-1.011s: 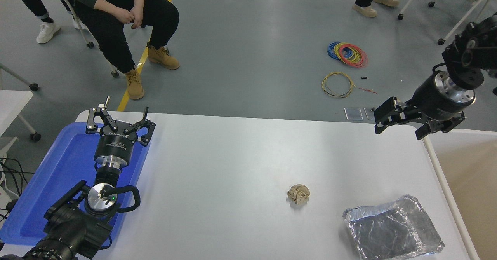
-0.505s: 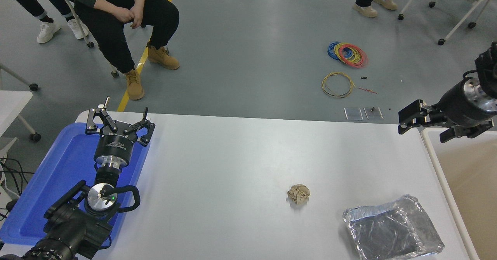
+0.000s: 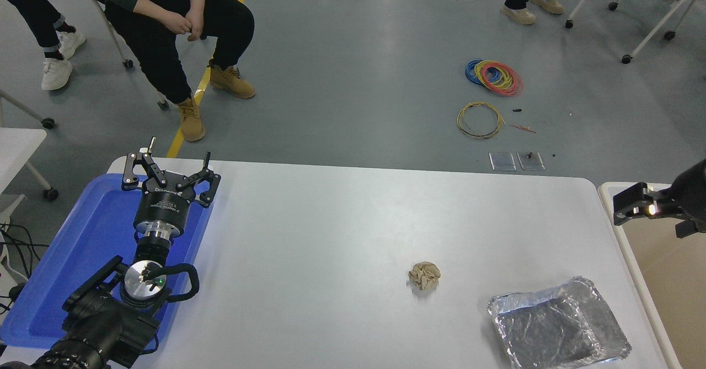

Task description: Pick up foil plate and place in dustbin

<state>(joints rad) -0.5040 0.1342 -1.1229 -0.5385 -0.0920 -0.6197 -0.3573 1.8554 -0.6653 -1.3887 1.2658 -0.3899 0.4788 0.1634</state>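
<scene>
The foil plate (image 3: 558, 325), a shiny crinkled silver tray with a raised rim, lies flat near the table's front right corner. Just right of the table stands the dustbin (image 3: 635, 272), showing a white rounded rim and a tan inside. My right gripper (image 3: 659, 218) hangs at the picture's right edge above the dustbin's far end. It is open with nothing in it, well behind the foil plate, and its arm is mostly cut off. My left gripper (image 3: 169, 171) is parked open above the blue tray at the lower left.
A small crumpled brown paper ball (image 3: 424, 276) lies on the white table (image 3: 331, 236) left of the foil plate. A flat blue tray (image 3: 83, 247) covers the left end. A person sits beyond the far left corner. Wire coils lie on the floor.
My right gripper has swung right and downward from above the table's far right corner to the picture's edge over the dustbin. The foil plate, paper ball and left arm stayed still.
</scene>
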